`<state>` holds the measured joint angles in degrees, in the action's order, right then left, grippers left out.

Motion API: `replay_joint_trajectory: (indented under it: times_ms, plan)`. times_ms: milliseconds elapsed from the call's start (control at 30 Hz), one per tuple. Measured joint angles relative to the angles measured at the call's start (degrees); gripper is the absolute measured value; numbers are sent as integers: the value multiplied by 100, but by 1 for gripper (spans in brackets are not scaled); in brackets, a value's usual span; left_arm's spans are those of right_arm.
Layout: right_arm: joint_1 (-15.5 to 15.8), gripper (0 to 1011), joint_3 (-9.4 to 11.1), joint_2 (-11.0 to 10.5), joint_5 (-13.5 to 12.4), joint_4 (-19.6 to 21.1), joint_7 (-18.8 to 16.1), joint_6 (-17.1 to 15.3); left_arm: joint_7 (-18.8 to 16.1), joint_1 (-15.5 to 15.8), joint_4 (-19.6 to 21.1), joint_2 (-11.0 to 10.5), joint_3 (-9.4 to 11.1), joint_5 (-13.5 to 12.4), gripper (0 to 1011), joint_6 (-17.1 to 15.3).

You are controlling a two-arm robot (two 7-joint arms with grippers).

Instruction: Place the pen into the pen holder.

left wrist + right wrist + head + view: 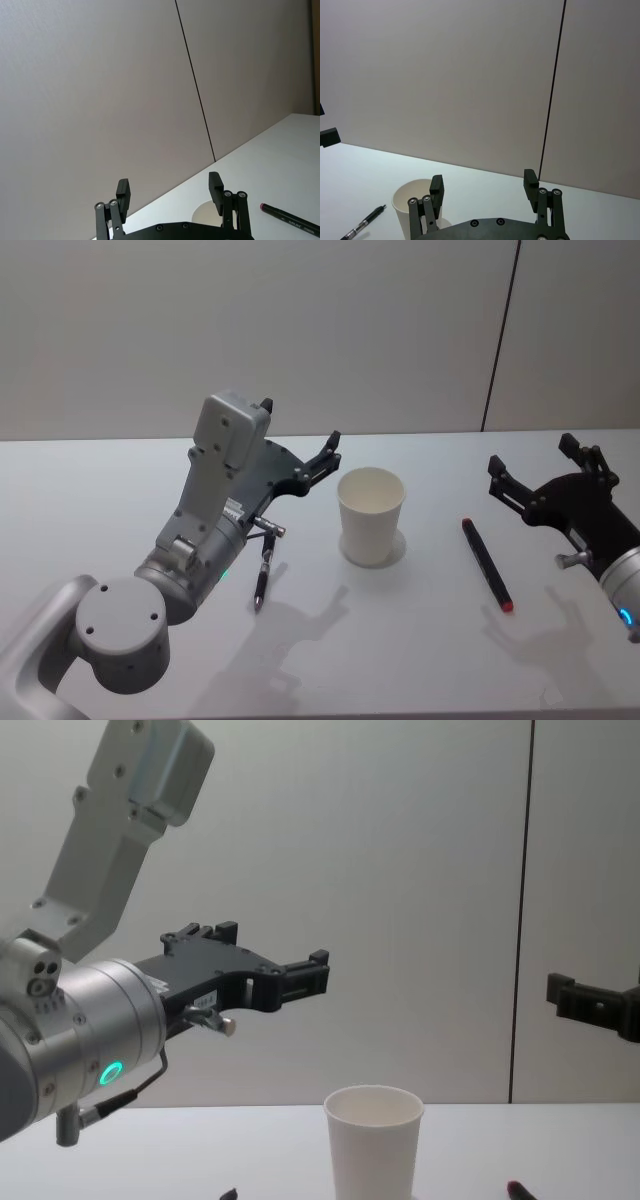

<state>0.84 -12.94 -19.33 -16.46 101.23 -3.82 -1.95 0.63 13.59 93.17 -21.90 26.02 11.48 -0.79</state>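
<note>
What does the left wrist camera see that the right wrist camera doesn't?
Left wrist view: the dark pen with a red end lying on the table, past the left gripper. Right wrist view: the black pen lying beside the paper cup, past the right gripper. Both: that paper cup standing upright, the grey wall with its dark seam, and each gripper's own fingers open.

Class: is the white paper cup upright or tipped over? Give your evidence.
Upright. The paper cup stands on its base on the table, round rim opening upward, seen in head and chest views.
</note>
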Motion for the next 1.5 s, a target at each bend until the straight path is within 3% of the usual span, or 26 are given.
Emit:
replay_joint_trajectory:
  times_ms: [1167,1500]
  plan:
    - [12,1002,-6,5,14,27,11,-14,0,0,0,0,0,0,1004,0]
    - [121,1002,-100,95,263,293,319,-362,-1,0,0,0,0,0,1004,0]
